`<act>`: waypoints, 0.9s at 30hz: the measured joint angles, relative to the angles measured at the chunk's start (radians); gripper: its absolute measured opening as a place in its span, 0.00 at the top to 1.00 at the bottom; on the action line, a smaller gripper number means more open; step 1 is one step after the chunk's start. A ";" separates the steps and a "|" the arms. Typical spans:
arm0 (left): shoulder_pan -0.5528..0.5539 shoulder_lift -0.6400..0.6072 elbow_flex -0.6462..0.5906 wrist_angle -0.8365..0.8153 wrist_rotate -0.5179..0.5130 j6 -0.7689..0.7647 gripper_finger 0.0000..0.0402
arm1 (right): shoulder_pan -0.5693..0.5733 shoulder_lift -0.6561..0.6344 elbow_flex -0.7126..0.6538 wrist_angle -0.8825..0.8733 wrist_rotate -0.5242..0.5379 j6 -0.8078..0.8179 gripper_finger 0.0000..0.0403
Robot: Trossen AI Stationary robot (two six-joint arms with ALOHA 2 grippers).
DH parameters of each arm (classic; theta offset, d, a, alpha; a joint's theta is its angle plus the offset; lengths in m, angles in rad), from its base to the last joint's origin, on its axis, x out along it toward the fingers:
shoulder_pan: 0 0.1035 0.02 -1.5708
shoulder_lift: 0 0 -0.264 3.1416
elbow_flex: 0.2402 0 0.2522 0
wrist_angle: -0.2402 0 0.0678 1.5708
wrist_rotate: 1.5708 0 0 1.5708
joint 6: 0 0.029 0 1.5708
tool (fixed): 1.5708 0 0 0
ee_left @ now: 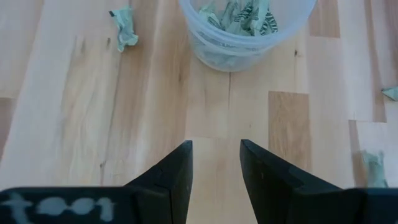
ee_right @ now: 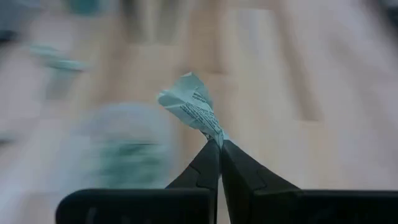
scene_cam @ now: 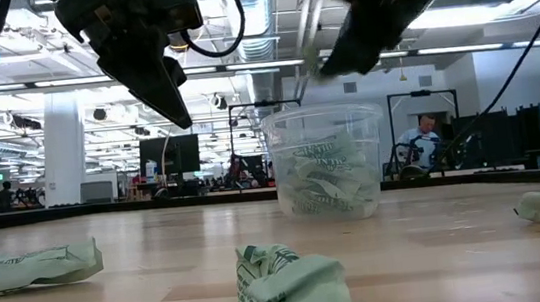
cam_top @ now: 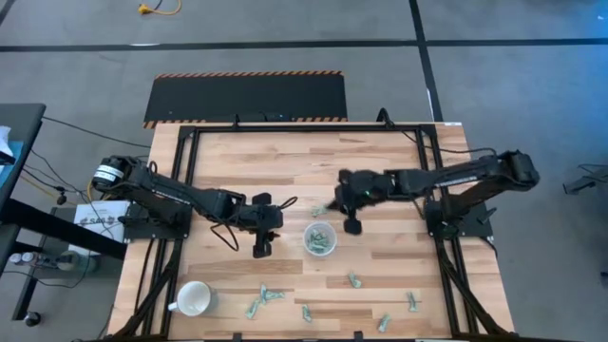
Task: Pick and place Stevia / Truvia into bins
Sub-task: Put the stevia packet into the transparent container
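**Right pincer pinches a sachet**

Right gripper (ee_right: 219, 144) squeezes one crumpled green sachet (ee_right: 188, 102), up above the table beside the clear cup (cam_top: 320, 238) in the middle. Left gripper (ee_left: 216, 155) waits beside the cup, fingers spread, holding nothing.

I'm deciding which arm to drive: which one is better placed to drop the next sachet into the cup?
The right. Its gripper is shut on a sachet beside the clear cup. The left gripper is open and holds nothing.
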 joint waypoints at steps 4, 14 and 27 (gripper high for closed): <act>-0.010 0.000 0.000 0.001 -0.031 0.000 0.70 | 0.095 -0.008 0.000 -0.004 -0.045 0.064 0.97; -0.037 0.000 0.000 0.017 -0.049 0.000 0.70 | 0.212 0.142 0.000 0.091 0.067 0.067 0.98; -0.038 0.000 0.000 0.023 -0.054 0.000 0.70 | 0.205 0.170 0.000 0.097 0.062 0.108 0.89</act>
